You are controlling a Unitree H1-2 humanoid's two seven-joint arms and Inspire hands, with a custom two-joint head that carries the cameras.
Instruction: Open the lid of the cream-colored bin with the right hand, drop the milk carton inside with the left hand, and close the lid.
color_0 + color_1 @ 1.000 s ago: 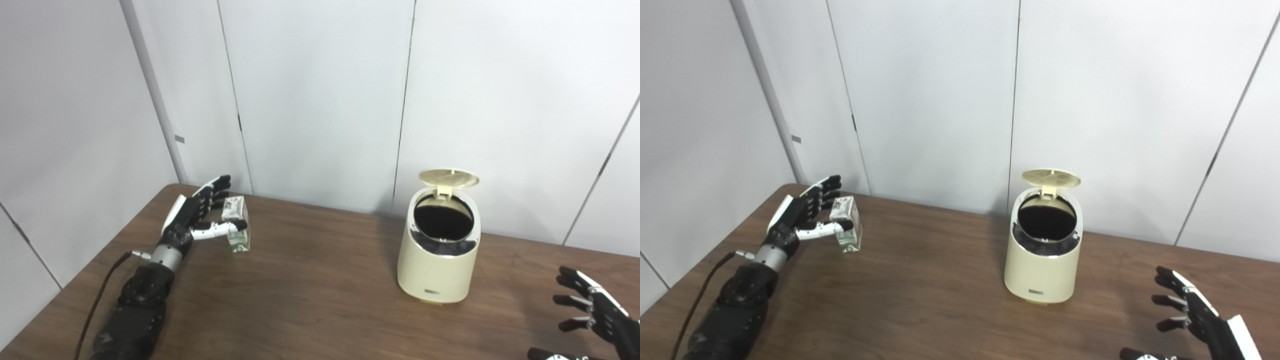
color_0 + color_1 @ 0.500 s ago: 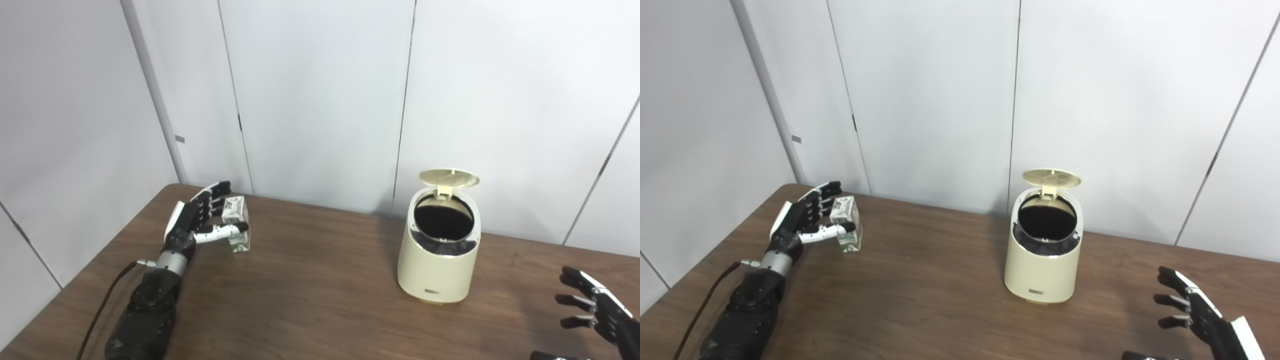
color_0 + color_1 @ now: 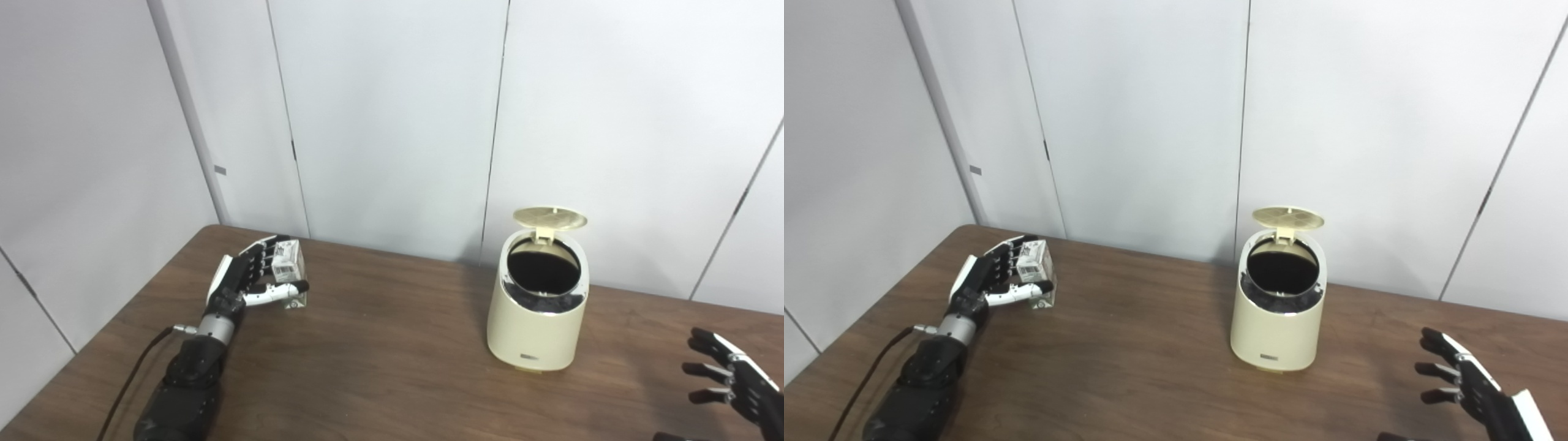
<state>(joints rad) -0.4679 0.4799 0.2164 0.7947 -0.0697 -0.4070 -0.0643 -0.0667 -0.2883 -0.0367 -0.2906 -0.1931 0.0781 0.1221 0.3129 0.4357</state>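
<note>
- The left hand (image 3: 248, 278) is wrapped round the milk carton (image 3: 288, 269) at the far left of the table (image 3: 380, 367), thumb across its front, ready to lift.
- The cream-colored bin (image 3: 539, 306) stands well apart, lid (image 3: 549, 217) up, mouth clear for the drop.
- The right hand (image 3: 1473, 383) waits spread and empty, likely for closing.

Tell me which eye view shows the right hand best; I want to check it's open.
The right eye view: the right hand shows more fully, fingers spread, holding nothing. The left eye view crops it at the frame's corner, showing mostly fingers.
</note>
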